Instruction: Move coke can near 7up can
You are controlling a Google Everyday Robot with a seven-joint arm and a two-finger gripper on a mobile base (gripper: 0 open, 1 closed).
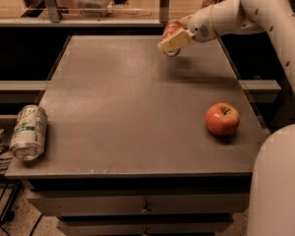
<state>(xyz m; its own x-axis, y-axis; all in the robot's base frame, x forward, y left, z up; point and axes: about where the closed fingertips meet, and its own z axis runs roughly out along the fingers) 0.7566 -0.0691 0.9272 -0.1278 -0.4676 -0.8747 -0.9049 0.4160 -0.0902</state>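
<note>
The gripper [174,39] hangs over the tabletop's [128,107] far edge, clamped on the coke can [170,28] — mostly hidden behind a pale finger. The arm [226,16] enters across the far right corner. The 7up can [28,132] lies sideways at the near left corner — well apart.

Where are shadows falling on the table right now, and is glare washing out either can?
Camera view: warm, dim light; the claw, shut on the coke can over the far right of the table, throws a soft shadow onto it; the apple has a small dark shadow at its base; the 7up can, lying at the left edge, shows only mild sheen.
</note>
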